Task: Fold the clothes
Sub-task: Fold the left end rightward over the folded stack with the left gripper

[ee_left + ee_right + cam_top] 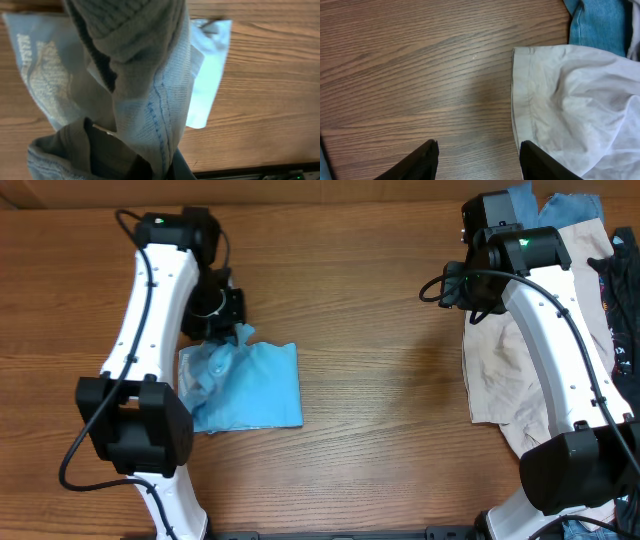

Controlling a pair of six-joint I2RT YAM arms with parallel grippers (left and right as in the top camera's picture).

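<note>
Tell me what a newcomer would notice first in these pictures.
The sky-blue T-shirt lies in a rough square left of centre, the left pincer shut on its upper edge. At the right edge a beige garment lies among other loose clothes. The right pincer hangs open over the bare table beside its hem.

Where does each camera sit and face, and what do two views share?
Overhead: above the table, looking straight down; both arms show.
Left wrist: on the left arm, close over the T-shirt gripped by the left end effector, fingers hidden.
Right wrist: facing down at table and beige garment; open right end effector shows.
Shared: overhead and right wrist both show the beige garment.
</note>
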